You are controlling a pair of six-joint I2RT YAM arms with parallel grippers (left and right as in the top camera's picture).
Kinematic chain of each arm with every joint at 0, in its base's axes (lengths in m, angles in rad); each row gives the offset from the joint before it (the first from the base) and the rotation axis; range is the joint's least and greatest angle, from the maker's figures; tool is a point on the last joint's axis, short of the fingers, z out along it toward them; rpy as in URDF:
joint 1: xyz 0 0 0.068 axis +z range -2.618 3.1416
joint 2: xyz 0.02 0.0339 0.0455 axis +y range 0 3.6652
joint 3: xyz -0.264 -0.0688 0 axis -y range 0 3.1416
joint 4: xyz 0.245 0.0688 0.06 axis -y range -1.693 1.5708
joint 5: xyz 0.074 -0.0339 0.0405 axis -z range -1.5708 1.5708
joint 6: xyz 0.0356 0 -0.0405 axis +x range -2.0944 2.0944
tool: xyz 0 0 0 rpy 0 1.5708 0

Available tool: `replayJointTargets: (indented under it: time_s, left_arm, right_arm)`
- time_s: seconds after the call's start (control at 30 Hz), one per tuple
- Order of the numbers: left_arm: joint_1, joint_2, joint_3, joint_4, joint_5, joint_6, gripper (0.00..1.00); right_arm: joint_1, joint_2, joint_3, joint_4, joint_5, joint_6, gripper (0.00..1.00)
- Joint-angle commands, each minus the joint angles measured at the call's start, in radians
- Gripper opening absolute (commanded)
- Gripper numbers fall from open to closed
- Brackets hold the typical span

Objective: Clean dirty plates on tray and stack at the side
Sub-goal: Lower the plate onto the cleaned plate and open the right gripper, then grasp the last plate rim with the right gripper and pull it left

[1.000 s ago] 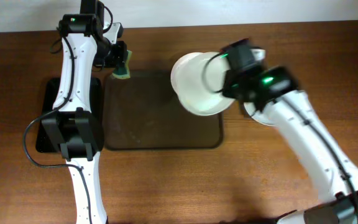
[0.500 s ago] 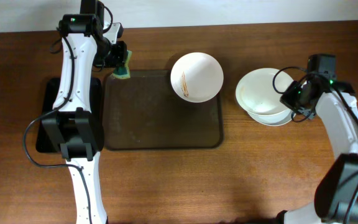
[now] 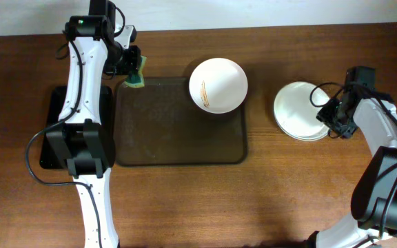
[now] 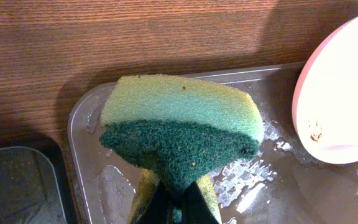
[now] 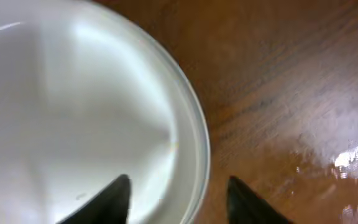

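While left fingers (image 4: 165, 209) clench sponge (image 4: 180, 118), right fingers (image 5: 109, 202) released astride rim of stacked plates (image 5: 73, 99)

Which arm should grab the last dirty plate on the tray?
Probably the right. The right gripper is open and empty at the stack. The left gripper is shut on the sponge, so it cannot grab the plate.

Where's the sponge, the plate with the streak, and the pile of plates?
Green and yellow sponge (image 4: 179, 140): left wrist view, middle of its dark green face.
Round white plate with brown streak (image 3: 218, 84): overhead view, its centre.
Stack of white plates (image 3: 299, 110): overhead view, top plate's middle.
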Motion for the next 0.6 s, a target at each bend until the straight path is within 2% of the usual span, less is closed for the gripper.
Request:
replayJointTargets:
  time_s: [0.0,0.13,0.23,0.3,0.4,0.5,0.57]
  left_arm:
    - [-0.002,-0.008,0.010,-0.005,-0.004,-0.006,0.01]
    - [-0.002,-0.008,0.010,-0.010,-0.004,-0.006,0.01]
    - [-0.002,-0.008,0.010,-0.007,-0.008,-0.006,0.01]
    - [-0.002,-0.008,0.010,-0.008,-0.007,-0.006,0.01]
    - [-0.002,-0.008,0.010,-0.007,-0.008,-0.006,0.01]
    - [-0.002,-0.008,0.010,-0.008,-0.034,-0.006,0.01]
    - [-0.002,-0.008,0.010,-0.008,-0.034,-0.006,0.01]
  right_arm:
    - [-0.003,0.014,-0.007,-0.014,0.017,0.004,0.59]
    - [0.005,0.012,0.036,-0.053,-0.088,-0.042,0.59]
    - [0.105,0.004,0.161,-0.102,-0.155,-0.076,0.58]
    - [0.195,0.004,0.217,-0.077,-0.179,-0.074,0.57]
    - [0.351,0.022,0.227,0.064,-0.130,0.018,0.47]
    - [0.462,0.102,0.227,0.125,-0.087,0.126,0.35]
    - [0.504,0.148,0.227,0.141,-0.084,0.148,0.33]
